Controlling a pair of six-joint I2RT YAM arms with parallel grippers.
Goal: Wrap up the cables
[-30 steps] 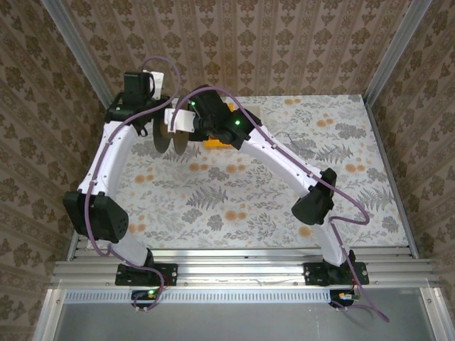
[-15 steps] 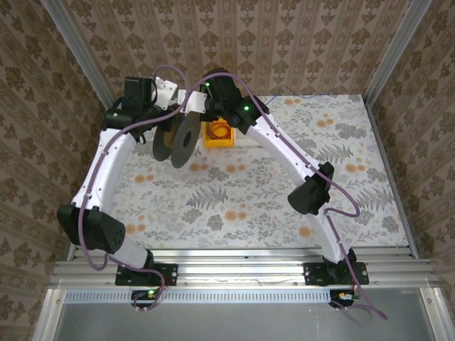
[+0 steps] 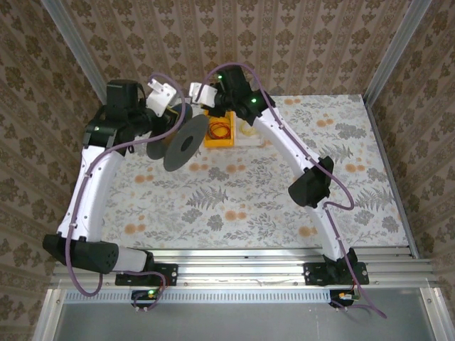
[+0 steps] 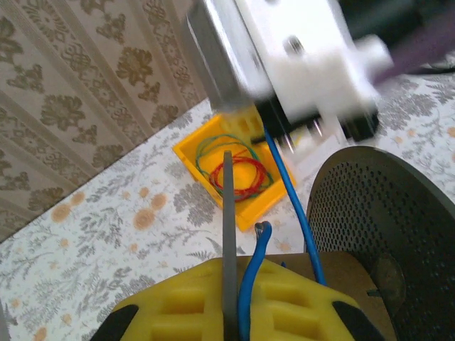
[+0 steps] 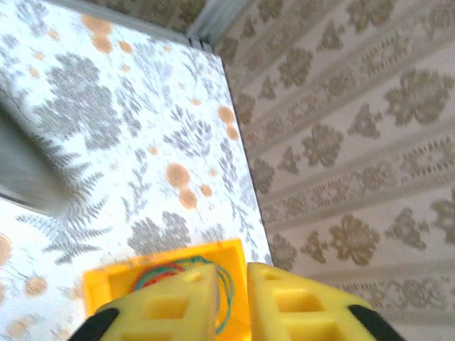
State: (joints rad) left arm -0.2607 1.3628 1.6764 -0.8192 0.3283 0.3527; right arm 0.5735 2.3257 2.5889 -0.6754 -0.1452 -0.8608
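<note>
My left gripper is shut on the thin grey flange of the black spool, with the blue cable's end pinched beside it. From the spool's core the blue cable runs toward my right gripper, which is opening and has nothing between its fingers. In the right wrist view the yellow fingers stand almost together over the yellow tray. Seen from above, the spool tilts between the left gripper and right gripper. Red and green cable coils lie in the tray.
The yellow tray sits at the back of the floral table, near the patterned rear wall. A pale object lies just right of the tray. Metal rails edge the table's right side.
The left arm drew back to the left and raised the spool, which now tilts flatter. The right gripper moved toward the back wall, uncovering the yellow tray.
</note>
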